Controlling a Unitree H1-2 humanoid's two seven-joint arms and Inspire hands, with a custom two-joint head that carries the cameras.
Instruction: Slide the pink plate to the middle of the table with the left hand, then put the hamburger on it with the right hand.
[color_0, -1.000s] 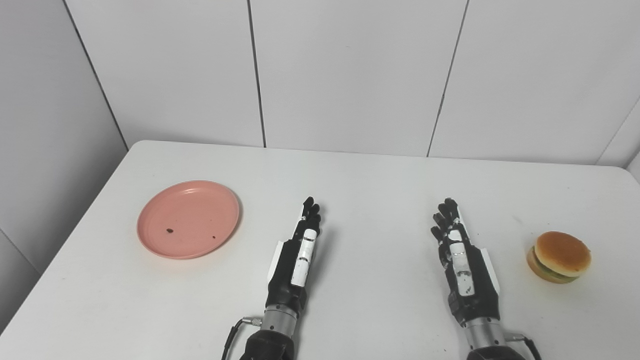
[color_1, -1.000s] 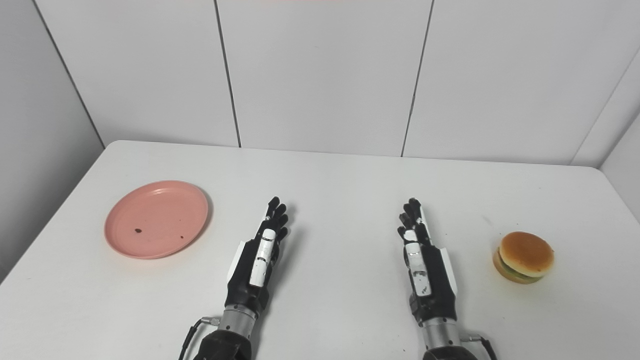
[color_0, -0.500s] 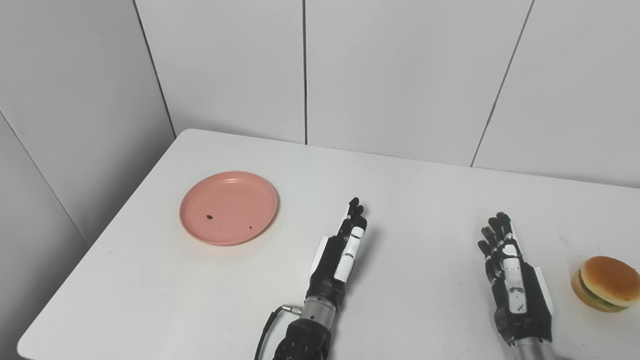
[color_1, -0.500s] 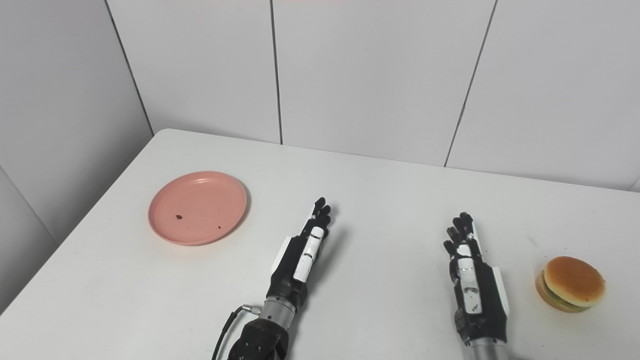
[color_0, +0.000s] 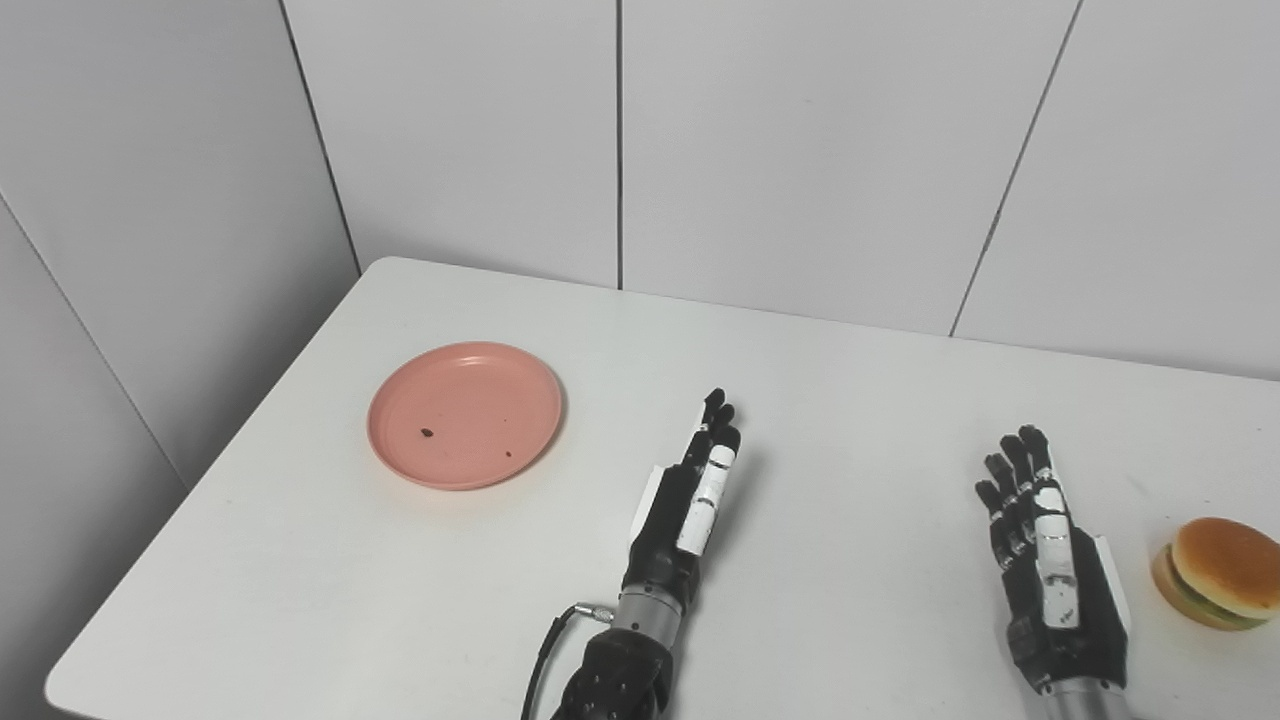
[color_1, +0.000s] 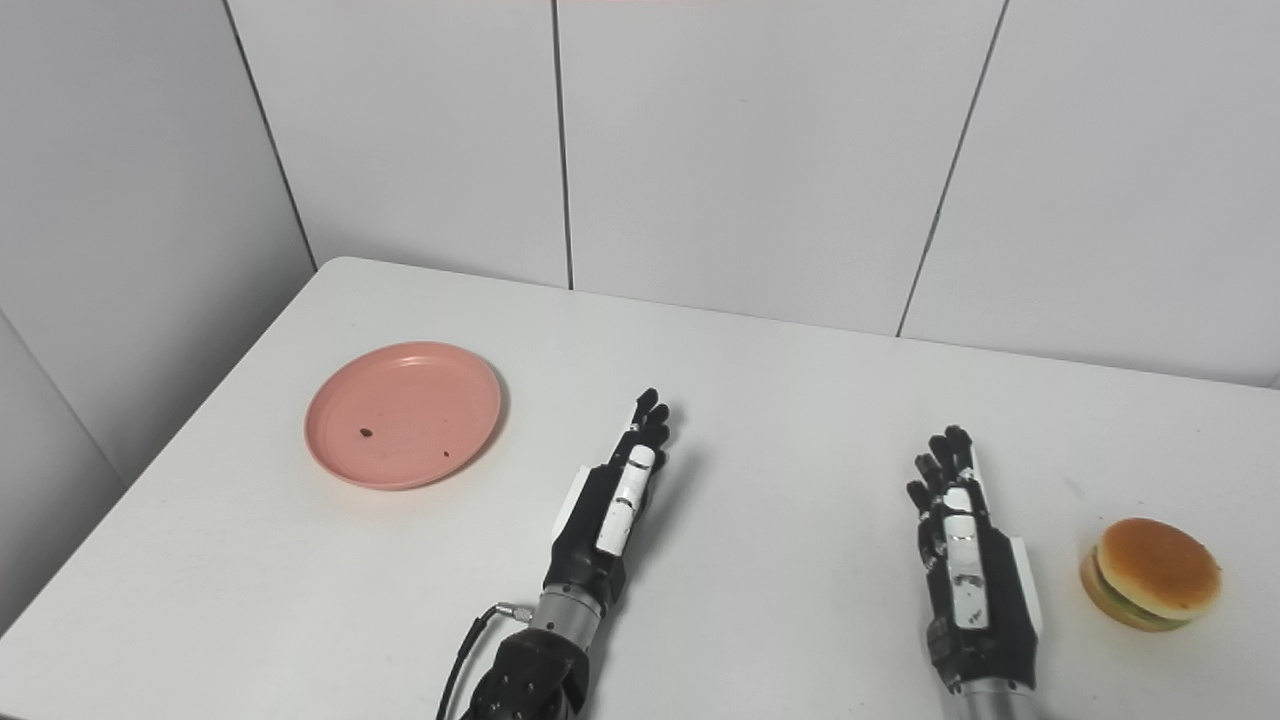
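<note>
Nearest on the white surface (color_0: 860, 400): right robot hand (color_0: 1055, 560), fingers spread and straight, empty, just left of the hamburger (color_0: 1215, 572). Left of that burger, mid-surface: left robot hand (color_0: 690, 500), fingers straight, empty. Farther back, well left of the burger: pink plate (color_0: 466, 414), lying flat, untouched.

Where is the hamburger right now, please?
The hamburger sits on the table's right side, just right of the right hand, untouched.

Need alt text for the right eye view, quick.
Both hands, left hand and right hand, lie open and empty over a white table. A pink plate sits far left, a hamburger far right.
</note>
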